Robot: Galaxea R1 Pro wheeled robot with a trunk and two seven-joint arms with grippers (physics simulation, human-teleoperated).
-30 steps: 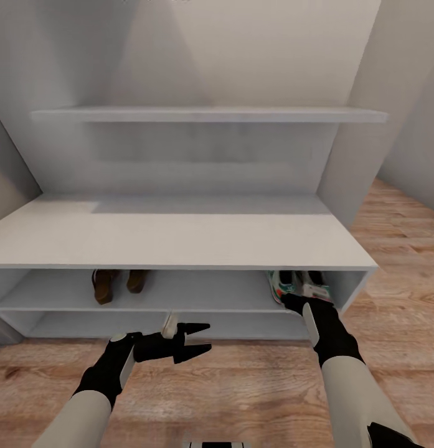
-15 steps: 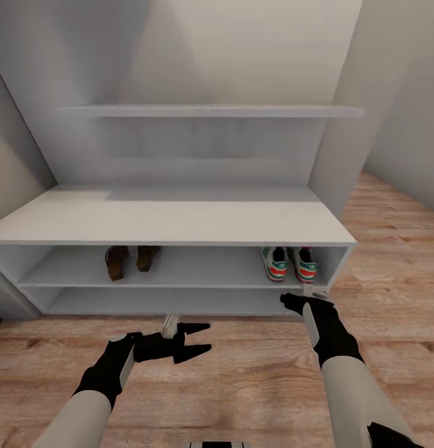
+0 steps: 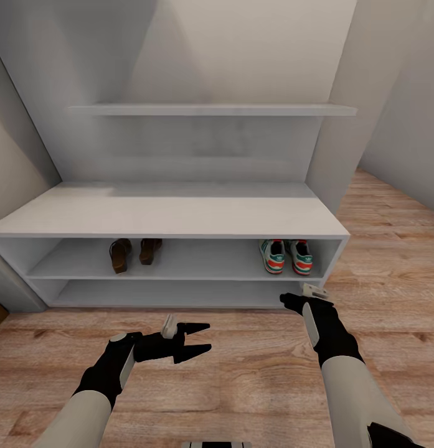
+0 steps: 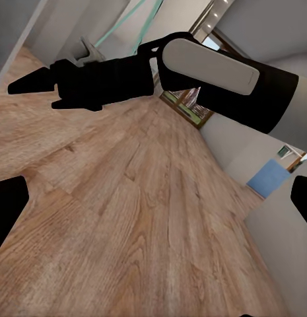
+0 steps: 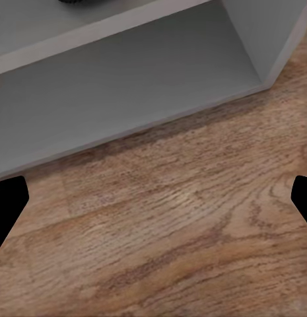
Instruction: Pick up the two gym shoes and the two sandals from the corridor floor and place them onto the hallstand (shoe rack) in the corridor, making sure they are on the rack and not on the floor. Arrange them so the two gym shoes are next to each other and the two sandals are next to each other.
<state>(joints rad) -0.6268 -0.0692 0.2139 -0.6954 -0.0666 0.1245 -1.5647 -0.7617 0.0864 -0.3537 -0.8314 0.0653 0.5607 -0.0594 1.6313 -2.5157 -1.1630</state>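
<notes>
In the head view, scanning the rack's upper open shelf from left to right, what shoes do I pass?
Left sandal → right sandal → a long bare stretch of shelf → left gym shoe → right gym shoe.

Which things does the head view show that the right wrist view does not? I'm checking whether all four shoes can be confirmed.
Head view: the two gym shoes side by side and the two sandals side by side on the hallstand shelf, both tools open and empty. Right wrist view: the bottom shelf close up. Both: hallstand and corridor floor.
</notes>
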